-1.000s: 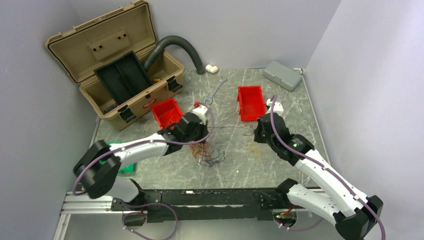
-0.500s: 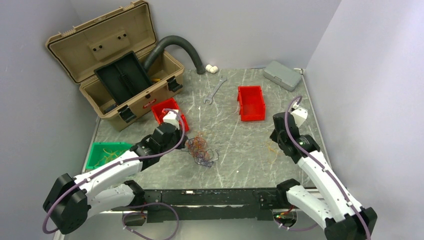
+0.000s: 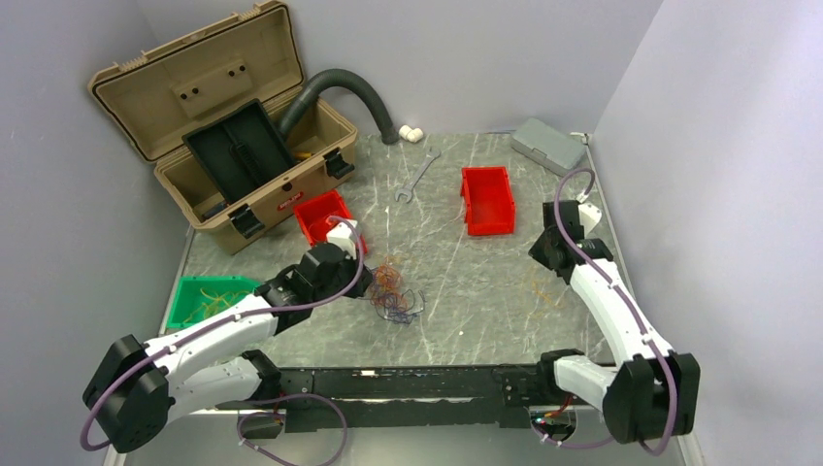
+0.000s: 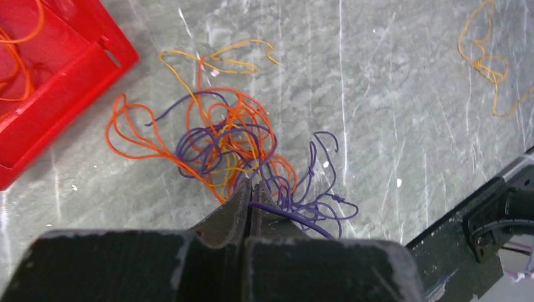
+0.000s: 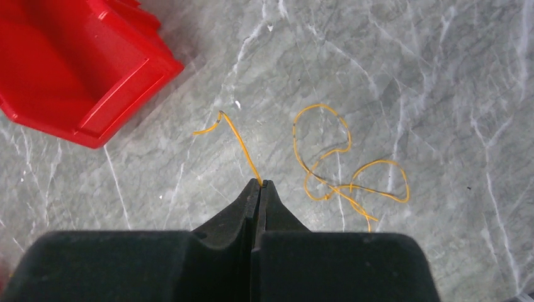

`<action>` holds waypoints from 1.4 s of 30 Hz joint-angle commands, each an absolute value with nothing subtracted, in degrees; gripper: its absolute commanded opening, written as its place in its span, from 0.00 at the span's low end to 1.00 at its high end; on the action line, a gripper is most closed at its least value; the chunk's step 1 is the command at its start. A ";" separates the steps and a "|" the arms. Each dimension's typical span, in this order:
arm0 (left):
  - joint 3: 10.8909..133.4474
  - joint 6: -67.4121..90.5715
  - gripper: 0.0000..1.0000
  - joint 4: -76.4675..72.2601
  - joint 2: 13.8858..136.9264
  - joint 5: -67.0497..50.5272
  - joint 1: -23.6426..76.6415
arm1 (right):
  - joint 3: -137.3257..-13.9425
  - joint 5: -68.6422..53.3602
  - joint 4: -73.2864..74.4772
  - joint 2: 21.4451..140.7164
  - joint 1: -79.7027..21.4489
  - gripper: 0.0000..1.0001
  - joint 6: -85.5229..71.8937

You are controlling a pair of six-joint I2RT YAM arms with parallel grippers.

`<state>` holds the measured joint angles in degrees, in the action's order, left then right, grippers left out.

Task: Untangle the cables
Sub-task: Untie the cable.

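Pinching cables [image 4: 220, 146], apparently, between closed fingers [image 4: 230, 211].

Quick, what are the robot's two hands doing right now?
Left gripper: closed on a purple wire.
Right gripper: closed on a yellow wire.

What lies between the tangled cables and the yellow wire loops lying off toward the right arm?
Nothing: only bare marble tabletop separates the cables from the yellow wire loops. This is clearest in the left wrist view, and the top view agrees.
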<state>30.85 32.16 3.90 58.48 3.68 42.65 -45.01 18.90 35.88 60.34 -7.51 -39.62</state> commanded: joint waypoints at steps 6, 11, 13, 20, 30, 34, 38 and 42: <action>30.84 30.39 0.00 2.45 59.21 0.53 45.65 | -46.06 14.85 34.01 62.35 -5.71 0.56 -43.45; 31.88 28.94 0.00 2.54 60.39 0.13 46.50 | -44.70 18.95 38.22 58.90 -4.74 1.00 -45.71; 32.30 28.18 0.00 2.55 60.74 -0.33 46.64 | -45.34 20.19 41.60 59.23 -3.53 1.00 -46.30; 33.57 25.40 0.00 2.49 61.94 -0.78 46.62 | -40.58 9.97 40.42 56.90 11.49 1.00 -40.47; 33.22 23.81 0.00 0.93 62.14 -2.34 46.72 | -30.59 -4.99 25.93 60.17 18.53 1.00 -39.34; 32.85 23.26 0.00 1.24 61.12 -2.03 46.62 | -26.06 -11.30 18.12 59.93 18.47 1.00 -38.55; 32.55 22.82 0.00 1.45 60.53 -1.59 46.62 | -25.43 -13.88 15.21 62.28 15.88 1.00 -36.73; 32.65 22.26 0.00 1.58 60.80 -0.89 46.64 | -28.65 -5.55 17.45 67.19 8.77 1.00 -37.00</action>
